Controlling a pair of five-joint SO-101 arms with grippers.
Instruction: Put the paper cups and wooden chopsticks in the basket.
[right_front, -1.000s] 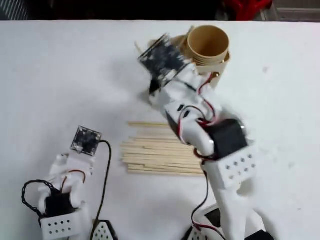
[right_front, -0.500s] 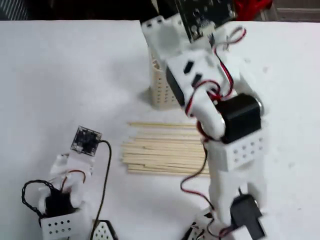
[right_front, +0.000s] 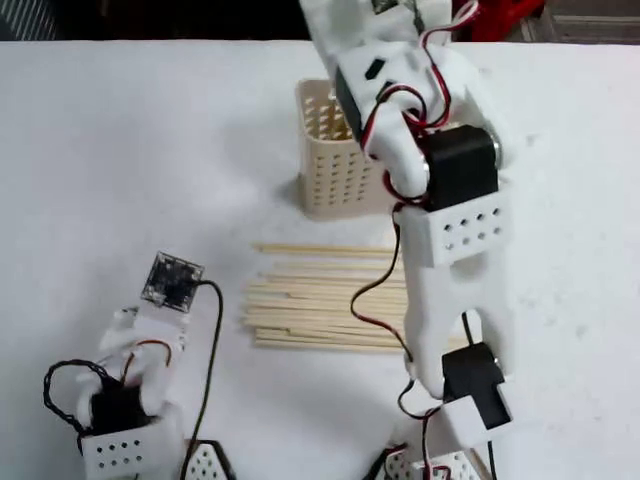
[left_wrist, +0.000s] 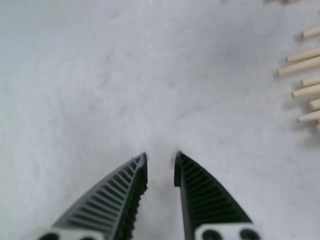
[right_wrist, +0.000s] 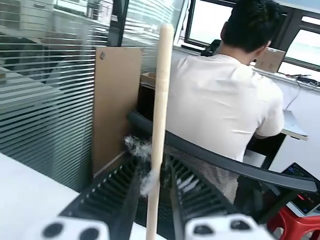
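A cream perforated basket (right_front: 325, 160) stands at the back of the white table, half covered by my raised right arm (right_front: 440, 170). A pile of wooden chopsticks (right_front: 320, 300) lies flat in front of the basket. My right gripper (right_wrist: 152, 172) is lifted high and faces the room, shut on one wooden chopstick (right_wrist: 161, 90) that sticks out past its fingertips. My left gripper (left_wrist: 161, 157) rests low over bare table at the front left, slightly open with nothing between its fingers. Chopstick ends (left_wrist: 306, 75) lie off to one side of it.
The left arm (right_front: 140, 380) sits folded at the table's front left corner, its black cable looping beside it. Bare white table stretches to the left of the basket and pile. A dark room edge runs along the table's far side.
My right arm has swung up from beside the basket to high above it, carrying the chopstick. The paper cup seen in the basket earlier is now behind the arm. The left arm stayed still.
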